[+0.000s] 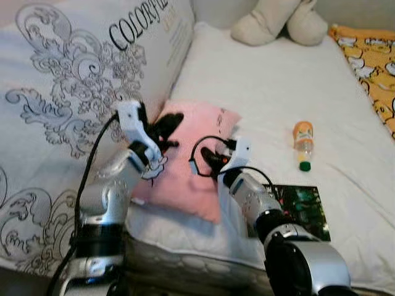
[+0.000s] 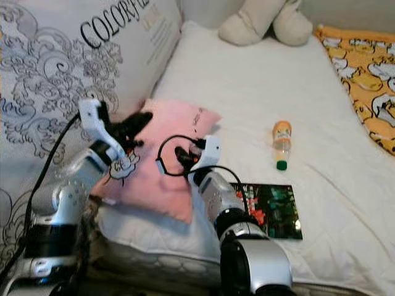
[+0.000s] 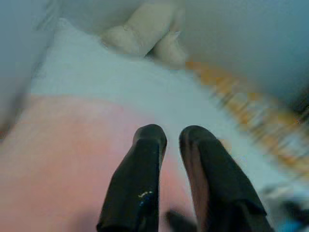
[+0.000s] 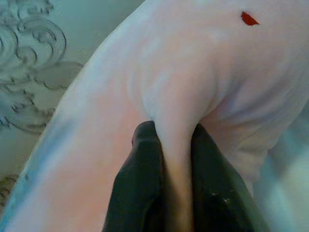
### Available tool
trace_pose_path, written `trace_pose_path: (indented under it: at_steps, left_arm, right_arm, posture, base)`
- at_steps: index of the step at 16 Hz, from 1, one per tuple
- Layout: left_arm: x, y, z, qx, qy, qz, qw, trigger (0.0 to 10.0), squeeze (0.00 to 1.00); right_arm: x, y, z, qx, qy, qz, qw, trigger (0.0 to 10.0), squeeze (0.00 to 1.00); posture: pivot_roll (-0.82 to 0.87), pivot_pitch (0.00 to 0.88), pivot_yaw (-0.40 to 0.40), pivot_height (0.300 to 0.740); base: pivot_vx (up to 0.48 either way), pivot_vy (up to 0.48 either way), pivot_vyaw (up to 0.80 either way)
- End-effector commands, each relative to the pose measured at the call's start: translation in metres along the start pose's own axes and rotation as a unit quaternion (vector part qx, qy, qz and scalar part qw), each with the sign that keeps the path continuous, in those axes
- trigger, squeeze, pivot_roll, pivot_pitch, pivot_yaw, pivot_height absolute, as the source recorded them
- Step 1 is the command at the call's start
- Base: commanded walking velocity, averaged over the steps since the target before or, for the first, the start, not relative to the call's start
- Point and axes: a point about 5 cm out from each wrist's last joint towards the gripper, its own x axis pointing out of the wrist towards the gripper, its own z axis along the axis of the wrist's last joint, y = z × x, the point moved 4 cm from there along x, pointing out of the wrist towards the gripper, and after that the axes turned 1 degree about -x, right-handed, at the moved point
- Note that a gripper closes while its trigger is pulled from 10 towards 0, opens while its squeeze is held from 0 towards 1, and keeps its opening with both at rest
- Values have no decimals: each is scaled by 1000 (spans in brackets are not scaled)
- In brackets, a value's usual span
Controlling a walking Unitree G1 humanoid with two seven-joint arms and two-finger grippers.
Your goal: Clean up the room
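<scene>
Pink pillow (image 1: 188, 163) at the near left of the white bed (image 1: 271, 92), leaning toward the large patterned cushion (image 1: 68, 111). Right gripper (image 4: 170, 159) pinches a fold of the pillow between its 2 fingers. Left gripper (image 3: 169, 140) sits over the pillow's left part, fingers nearly together, nothing between them. Right of the pillow: 1 orange bottle (image 1: 303, 143); nearer, 1 dark book (image 1: 302, 209). Far end: plush toy (image 1: 278, 21).
</scene>
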Motion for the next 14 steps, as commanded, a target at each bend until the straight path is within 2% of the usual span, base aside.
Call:
trace_pose_path:
  at_steps: [1,3,4,7,8,9,10,11,12,13,14]
  left_arm:
    - [-3,5,-4,38,11,21,999,10000,0]
    - [-8,13,-11,59,25,43,997,10000,0]
    - [-9,15,-12,49,27,50,997,10000,0]
    - [-10,21,-17,53,36,62,996,10000,0]
    - [-10,23,-19,58,41,62,996,10000,0]
    - [-10,23,-21,70,45,62,995,10000,0]
    - [-12,27,-21,87,46,67,993,10000,0]
    - [-13,29,-21,95,47,70,992,10000,0]
    - [-17,37,-20,127,43,86,987,10000,0]
    - [-20,42,-20,145,39,99,984,10000,0]
    - [-23,47,-23,154,43,112,981,10000,0]
  right_arm:
    - [2,2,4,-36,-4,-4,999,0,0]
    - [-2,0,0,-50,-7,1,999,0,0]
    - [-5,-1,-2,-45,-19,9,999,0,0]
    - [-7,-5,-15,-44,8,-9,999,0,0]
    - [-8,-10,-19,-67,19,-34,997,4980,0]
    - [-11,-16,-17,-95,13,-48,994,10000,1000]
    - [-14,-19,-9,-149,-9,-54,987,10000,1000]
    - [-16,-19,-5,-178,-22,-55,982,10000,1000]
    - [-21,-14,9,-251,-68,-46,965,10000,1000]
    - [-27,-10,14,-279,-94,-38,955,10000,1000]
    - [-34,-9,13,-285,-107,-34,952,10000,1000]
  posture:
    - [-17,0,5,740]
    - [-22,0,7,740]
    - [-29,0,9,740]
    - [-36,0,13,740]
    - [-37,0,14,740]
    - [-35,0,14,740]
    - [-36,0,12,740]
    - [-37,0,11,740]
    - [-40,0,6,740]
    - [-40,0,2,740]
    - [-42,0,-3,740]
  base:
    - [0,0,0]
    - [0,0,0]
    - [0,0,0]
    - [0,0,0]
    - [0,0,0]
    - [0,0,0]
    - [0,0,0]
    - [0,0,0]
    - [0,0,0]
    - [0,0,0]
    - [0,0,0]
